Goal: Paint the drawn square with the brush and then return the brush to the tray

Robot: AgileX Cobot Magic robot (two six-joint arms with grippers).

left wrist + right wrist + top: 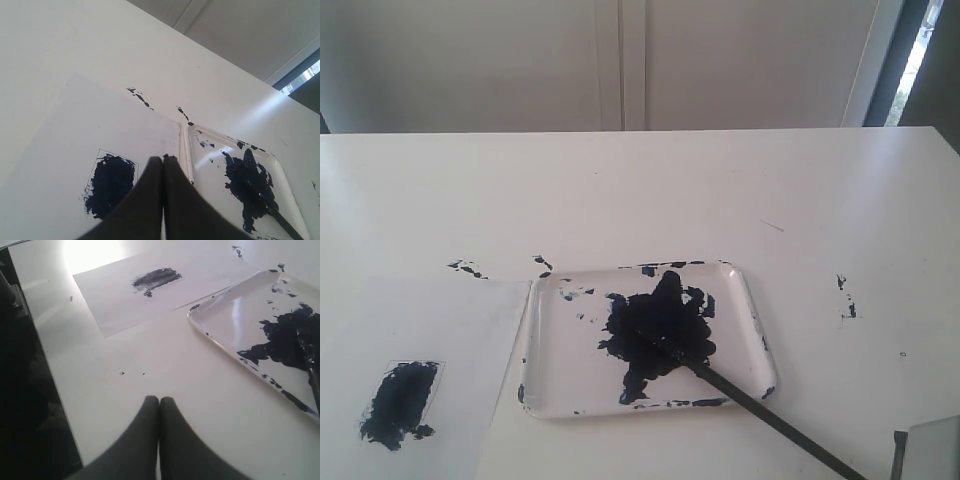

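Observation:
The drawn square [400, 402] on the white paper [430, 330] is filled with dark blue-black paint; it also shows as the square [111, 184] and the square [156, 278]. The white tray [740, 290] holds a big dark paint blotch [658, 325]. The black brush [760, 412] lies with its tip in the blotch and its handle sticking out over the tray's near right corner. My left gripper [163, 159] is shut and empty, held high above the table. My right gripper [159, 400] is shut and empty over bare table, apart from the tray [215, 305].
Paint flecks [468, 267] mark the white table [720, 190] behind the paper, and more flecks [846, 297] lie right of the tray. A grey piece of the right arm [928, 448] shows at the lower right corner. The table edge drops off dark [25, 390] beside the right gripper.

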